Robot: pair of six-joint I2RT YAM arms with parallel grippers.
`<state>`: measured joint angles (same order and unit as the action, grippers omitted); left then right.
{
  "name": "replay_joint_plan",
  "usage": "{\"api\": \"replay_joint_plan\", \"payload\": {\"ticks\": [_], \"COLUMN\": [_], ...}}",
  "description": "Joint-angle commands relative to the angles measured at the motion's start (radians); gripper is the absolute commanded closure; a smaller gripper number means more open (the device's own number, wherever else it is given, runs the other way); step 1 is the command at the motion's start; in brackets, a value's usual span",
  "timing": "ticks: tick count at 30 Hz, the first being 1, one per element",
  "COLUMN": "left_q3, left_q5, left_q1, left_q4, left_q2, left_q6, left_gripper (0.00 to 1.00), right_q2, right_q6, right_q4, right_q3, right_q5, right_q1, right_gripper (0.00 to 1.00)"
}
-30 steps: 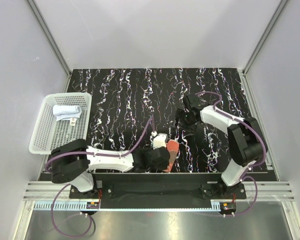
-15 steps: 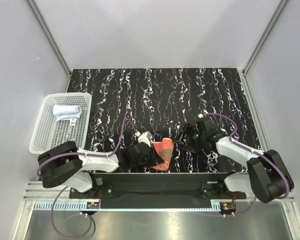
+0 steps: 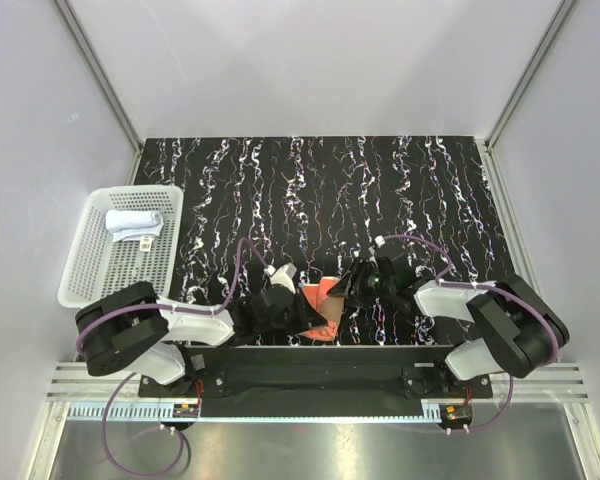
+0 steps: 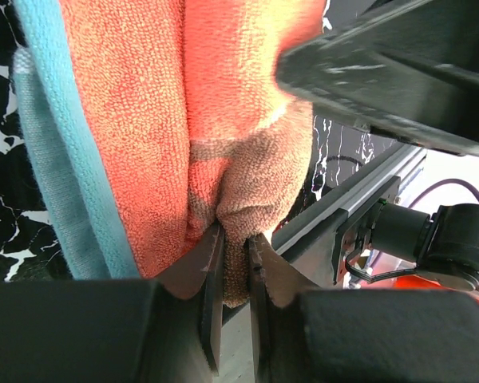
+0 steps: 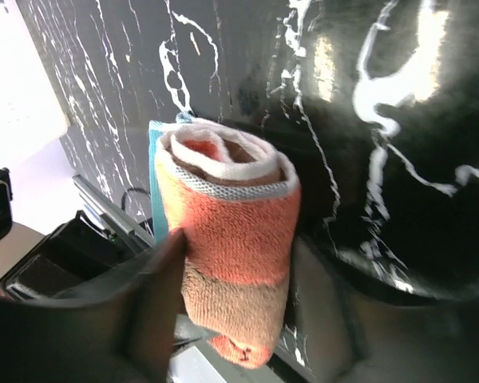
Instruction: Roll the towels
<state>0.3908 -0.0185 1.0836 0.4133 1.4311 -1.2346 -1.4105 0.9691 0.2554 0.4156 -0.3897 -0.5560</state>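
Two towels, one rust-brown towel [image 3: 320, 303] rolled at the table's [image 3: 330, 190] near edge, left gripper [image 4: 233, 239] pinching its brown fold, right gripper [image 5: 239, 247] spread wide astride the roll, one pale towel [image 3: 133, 222] in one white basket [image 3: 75, 265].

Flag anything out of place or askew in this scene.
Only the orange towel stands out: its roll is loose and uneven, with the teal edge sticking out at one side. The left gripper pinches a bunched fold of it. The pale towel lies rolled in the basket.
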Motion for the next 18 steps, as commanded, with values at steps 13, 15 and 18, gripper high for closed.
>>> {"api": "replay_joint_plan", "payload": {"ticks": [13,15,18], "left_q3": [0.117,0.196,0.308], "left_q5": [-0.032,-0.072,-0.139], "left_q1": [-0.019,-0.019,-0.017], "left_q4": [-0.324,-0.411,-0.548], "left_q2": [0.072,0.072,0.078], "left_q6": [0.191,0.231,0.319], "left_gripper": [0.45,0.42,0.4], "right_q2": [0.071,0.105,0.156], "right_q6": [-0.087,-0.107,-0.103], "right_q4": [-0.235,-0.449,-0.687], "right_q3": [0.118,0.179,0.245], "right_q5": [0.228,0.329,0.513], "right_q1": [-0.044,-0.042,-0.041], "right_gripper": [0.99,1.0,1.0]}}
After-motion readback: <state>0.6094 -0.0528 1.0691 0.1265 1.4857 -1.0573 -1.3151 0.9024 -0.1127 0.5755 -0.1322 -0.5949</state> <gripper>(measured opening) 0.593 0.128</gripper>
